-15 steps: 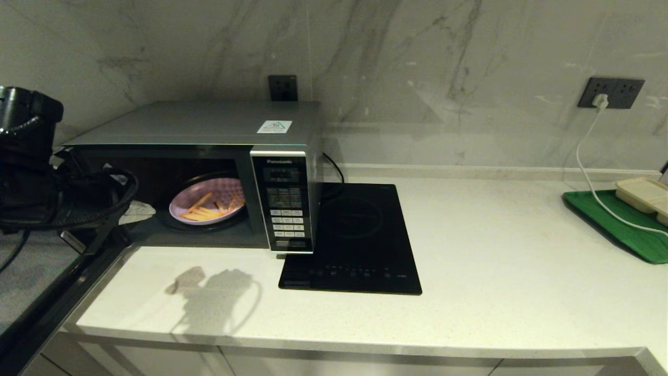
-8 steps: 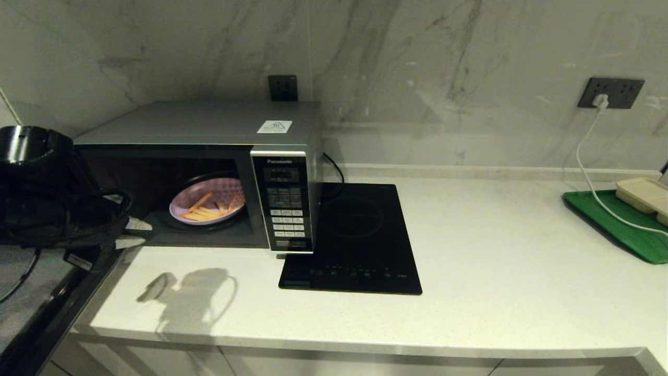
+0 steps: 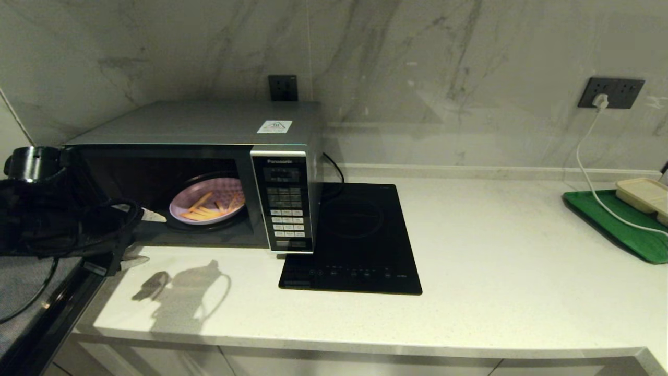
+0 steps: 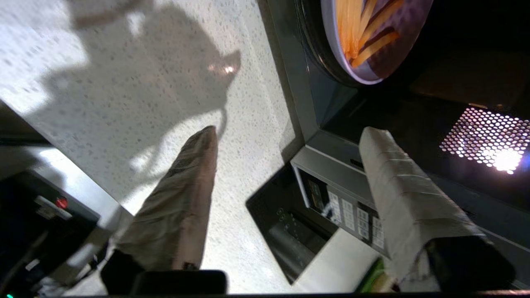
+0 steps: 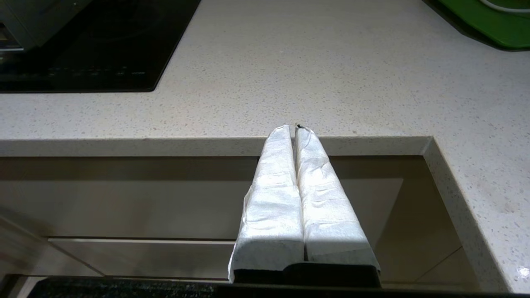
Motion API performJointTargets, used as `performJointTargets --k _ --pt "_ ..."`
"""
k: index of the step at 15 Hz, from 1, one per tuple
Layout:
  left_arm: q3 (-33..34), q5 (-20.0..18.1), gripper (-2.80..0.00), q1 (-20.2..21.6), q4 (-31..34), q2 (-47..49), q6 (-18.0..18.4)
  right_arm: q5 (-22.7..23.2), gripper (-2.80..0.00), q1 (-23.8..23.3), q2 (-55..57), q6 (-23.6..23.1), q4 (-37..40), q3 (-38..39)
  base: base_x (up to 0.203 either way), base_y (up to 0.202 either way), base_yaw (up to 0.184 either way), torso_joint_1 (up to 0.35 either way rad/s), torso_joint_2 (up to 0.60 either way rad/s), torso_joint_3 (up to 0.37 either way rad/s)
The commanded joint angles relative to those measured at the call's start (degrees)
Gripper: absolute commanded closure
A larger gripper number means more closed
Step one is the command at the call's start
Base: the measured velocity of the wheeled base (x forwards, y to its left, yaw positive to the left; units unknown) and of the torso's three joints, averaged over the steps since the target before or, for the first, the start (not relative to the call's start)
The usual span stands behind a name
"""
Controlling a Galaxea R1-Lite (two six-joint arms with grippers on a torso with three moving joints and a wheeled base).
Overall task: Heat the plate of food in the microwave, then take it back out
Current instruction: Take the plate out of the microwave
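Observation:
The silver microwave (image 3: 209, 122) stands at the counter's left with its door (image 3: 49, 308) swung wide open to the left. Inside, on the turntable, rests the pale lilac plate of food (image 3: 207, 207) with orange fries; in the left wrist view the plate (image 4: 372, 41) lies beyond the fingertips. My left gripper (image 3: 142, 237) hangs open at the lower left corner of the cavity mouth, holding nothing and apart from the plate. One taped finger (image 4: 397, 186) is before the cavity, the other (image 4: 186, 186) over the counter. My right gripper (image 5: 295, 128) is shut, parked just out past the counter's front edge.
A black induction cooktop (image 3: 355, 240) lies right of the microwave. At the far right a green tray (image 3: 621, 224) carries a beige rectangular tray (image 3: 644, 194), and a white cable (image 3: 589, 172) runs to a wall socket (image 3: 610, 93). Pale counter (image 3: 522, 271) spreads between.
My left arm has sunk lower and drawn back a little from the cavity mouth, with its fingers now spread one above the other. The plate has not moved.

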Motion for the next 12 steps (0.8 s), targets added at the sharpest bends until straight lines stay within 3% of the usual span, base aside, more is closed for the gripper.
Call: performJointTargets --k 1,6,12 --pt "0.11 -1.51 -2.8 -0.31 -2.24 1.47 -2.87 0.04 0.0 0.01 0.02 0.03 0.06 0.01 0.0 0.0 0.0 0.0 0.0 0.0" --pt "-0.23 -1.92 -2.8 0.82 -5.91 7.07 -6.29 0.04 0.0 0.01 0.02 0.03 0.06 0.01 0.0 0.0 0.0 0.0 0.0 0.0" --pt "-4.16 -2.23 -2.8 1.27 -5.84 10.48 -6.56 0.04 0.0 0.01 0.02 0.03 0.06 0.01 0.0 0.0 0.0 0.0 0.0 0.0"
